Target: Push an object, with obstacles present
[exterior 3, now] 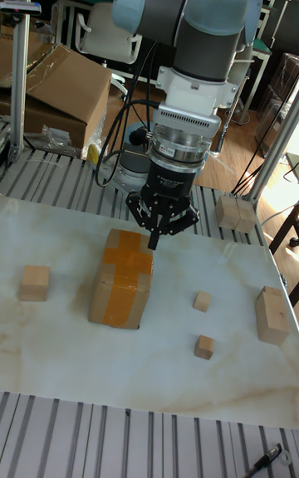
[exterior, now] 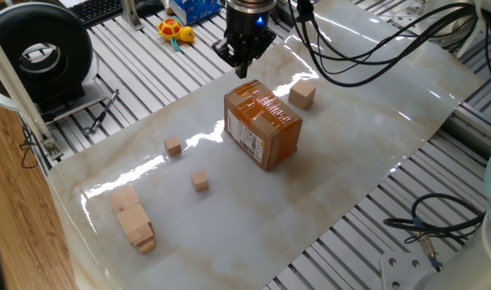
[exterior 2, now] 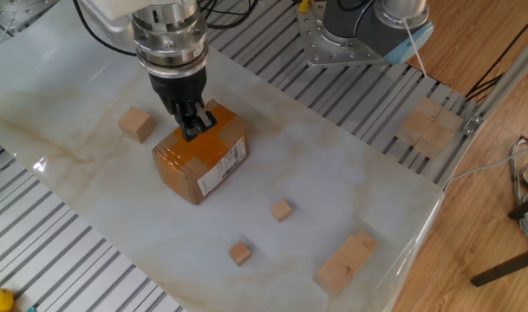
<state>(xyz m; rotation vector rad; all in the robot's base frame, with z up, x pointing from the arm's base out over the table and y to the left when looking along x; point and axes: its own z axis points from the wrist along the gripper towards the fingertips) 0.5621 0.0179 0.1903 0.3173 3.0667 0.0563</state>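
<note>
Two small light-tan wooden cubes lie apart on the marble sheet, one small cube (exterior: 173, 146) (exterior 2: 282, 210) (exterior 3: 202, 301) and a second small cube (exterior: 200, 181) (exterior 2: 239, 253) (exterior 3: 204, 347); either could be the object. The orange-brown taped cardboard box (exterior: 263, 127) (exterior 2: 198, 160) (exterior 3: 124, 277) stands mid-table. My gripper (exterior: 243, 69) (exterior 2: 192, 130) (exterior 3: 154, 239) hangs over the box's far top edge, fingers shut together with nothing between them. It is well away from both small cubes. Whether it touches the box cannot be told.
A bigger tan cube (exterior: 302, 96) (exterior 2: 137, 124) (exterior 3: 35, 282) sits beyond the box. Long stacked wooden blocks (exterior: 132, 217) (exterior 2: 346, 260) (exterior 3: 272, 314) lie near the sheet's end. More blocks (exterior 2: 428, 126) rest off the sheet on the slatted frame. Cables hang behind the arm.
</note>
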